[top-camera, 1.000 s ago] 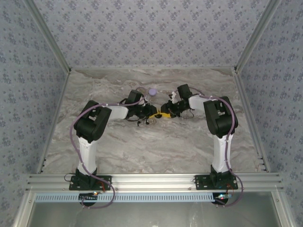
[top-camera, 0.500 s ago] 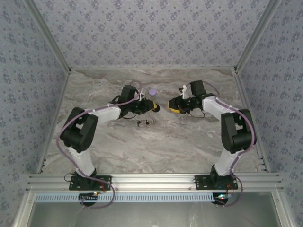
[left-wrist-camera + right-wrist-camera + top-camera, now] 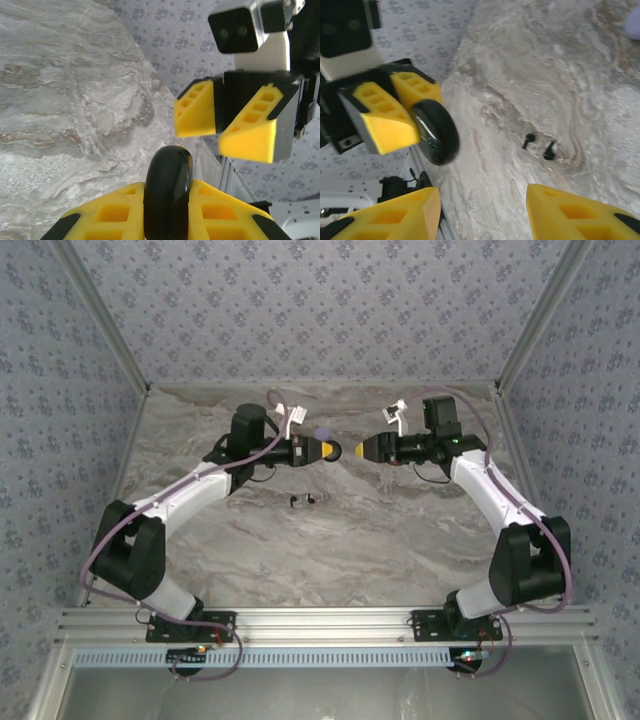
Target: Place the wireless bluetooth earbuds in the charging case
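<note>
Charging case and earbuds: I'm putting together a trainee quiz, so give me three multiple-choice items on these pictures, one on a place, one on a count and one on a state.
1. The charging case is:
A. between the left gripper's fingers
B. between the right gripper's fingers
C. lying on the table

2. How many black earbuds lie on the table?
A. one
B. two
C. four

3. The right gripper's fingers are:
A. open
B. shut with nothing in them
C. shut on an earbud

Answers:
1 A: the left wrist view shows yellow fingers clamping the black case above the table.
2 B: two tiny black pieces lie side by side in the right wrist view.
3 A: a wide gap stands between its fingers, with nothing in it.
</note>
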You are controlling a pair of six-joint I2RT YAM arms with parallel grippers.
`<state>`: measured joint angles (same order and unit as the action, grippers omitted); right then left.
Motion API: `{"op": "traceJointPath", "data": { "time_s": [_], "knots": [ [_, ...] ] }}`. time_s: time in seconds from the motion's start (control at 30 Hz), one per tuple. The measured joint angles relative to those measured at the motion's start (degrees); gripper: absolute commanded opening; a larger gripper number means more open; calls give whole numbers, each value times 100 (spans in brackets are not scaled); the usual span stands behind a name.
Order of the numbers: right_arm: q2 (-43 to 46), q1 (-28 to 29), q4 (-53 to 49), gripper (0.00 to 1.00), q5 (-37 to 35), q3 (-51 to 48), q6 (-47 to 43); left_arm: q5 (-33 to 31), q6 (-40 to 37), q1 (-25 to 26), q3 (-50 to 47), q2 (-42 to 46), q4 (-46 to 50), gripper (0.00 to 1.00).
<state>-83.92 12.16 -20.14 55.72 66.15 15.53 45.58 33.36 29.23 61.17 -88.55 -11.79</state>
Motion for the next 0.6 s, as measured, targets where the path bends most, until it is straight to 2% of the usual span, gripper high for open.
{"op": "traceJointPath", "data": {
  "time_s": [0.23, 0.6],
  "knots": [
    [81, 199, -61, 59, 369, 260, -173, 380, -105, 0, -201, 142, -199, 16],
    [42, 466, -151, 61, 369, 494, -317, 610, -146, 83, -243, 350, -345, 16]
  ]
}}
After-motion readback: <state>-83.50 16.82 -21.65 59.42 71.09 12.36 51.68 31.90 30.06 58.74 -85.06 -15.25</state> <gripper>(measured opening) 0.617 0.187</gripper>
